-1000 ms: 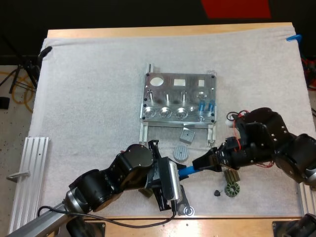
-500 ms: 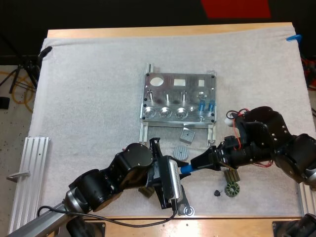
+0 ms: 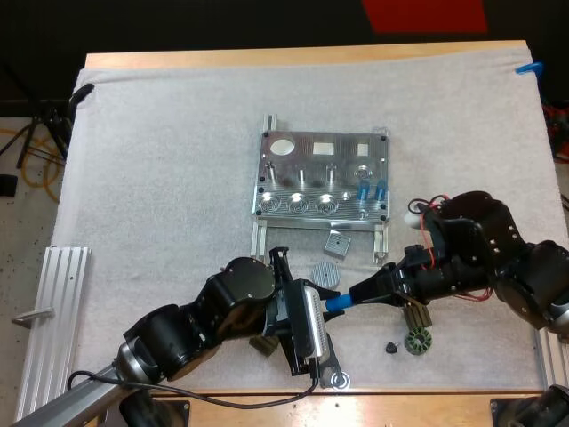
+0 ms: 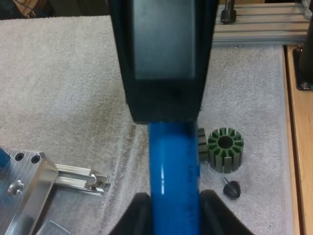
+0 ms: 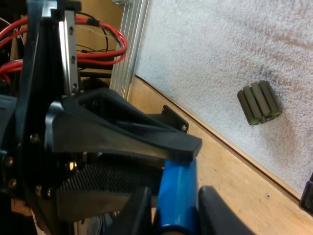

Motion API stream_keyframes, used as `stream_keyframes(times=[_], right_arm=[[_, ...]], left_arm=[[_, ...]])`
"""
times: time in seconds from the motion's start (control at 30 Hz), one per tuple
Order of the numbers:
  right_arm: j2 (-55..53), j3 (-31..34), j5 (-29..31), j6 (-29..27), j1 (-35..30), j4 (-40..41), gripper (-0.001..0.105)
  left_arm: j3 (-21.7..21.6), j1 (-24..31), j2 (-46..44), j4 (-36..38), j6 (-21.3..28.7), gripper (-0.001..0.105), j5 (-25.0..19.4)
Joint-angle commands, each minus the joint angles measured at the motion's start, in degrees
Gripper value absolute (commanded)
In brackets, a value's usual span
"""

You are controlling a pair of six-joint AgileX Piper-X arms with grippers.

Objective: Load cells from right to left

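A blue cylinder (image 3: 340,302) spans the gap between my two grippers, well above the mat in front of the metal fixture (image 3: 302,173). My left gripper (image 3: 313,311) is shut on one end of it; in the left wrist view its black fingers flank the blue cylinder (image 4: 173,176). My right gripper (image 3: 364,292) has a finger pressed on each side of the other end, as the right wrist view shows around the blue cylinder (image 5: 176,196). Two more blue cylinders (image 3: 371,189) stand in the fixture's right-hand holes.
A green-and-dark stator (image 3: 418,341) and a small dark cone (image 3: 391,347) lie under my right arm. A ribbed disc (image 3: 327,274) and a small metal block (image 3: 337,244) sit before the fixture. An aluminium rail (image 3: 53,311) lies at the mat's left edge.
My right gripper closed on the blue cylinder and rose a little. My left arm has hardly moved.
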Motion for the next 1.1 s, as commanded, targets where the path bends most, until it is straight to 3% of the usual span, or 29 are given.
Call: stream_keyframes(times=[0.0,0.33,0.43,0.6,0.87,1.07], right_arm=[[-0.03,-0.14,-0.91,-0.72,-0.26,-0.52,0.003],[-0.03,-0.14,-0.91,-3.77,-0.26,-0.52,0.000],[-0.03,-0.14,-0.91,-4.59,-0.26,-0.52,0.000],[-0.03,-0.14,-0.06,-5.59,-0.26,-0.52,0.000],[-0.03,-0.14,2.77,-9.97,-0.26,0.06,0.000],[-0.03,-0.14,9.25,-14.97,-0.26,4.75,0.000]], left_arm=[[-0.25,-0.17,-0.36,-0.82,-0.65,0.000,0.53],[-0.25,-0.17,-0.36,-0.82,-0.65,0.004,0.53],[-0.25,-0.17,-0.36,-0.82,-0.65,0.021,0.53],[-0.25,-0.17,-0.36,-0.71,-3.42,0.060,1.52],[-0.58,-0.17,-0.36,4.68,-9.54,0.063,1.35],[-2.80,-0.17,-1.11,7.82,-12.23,0.063,0.37]])
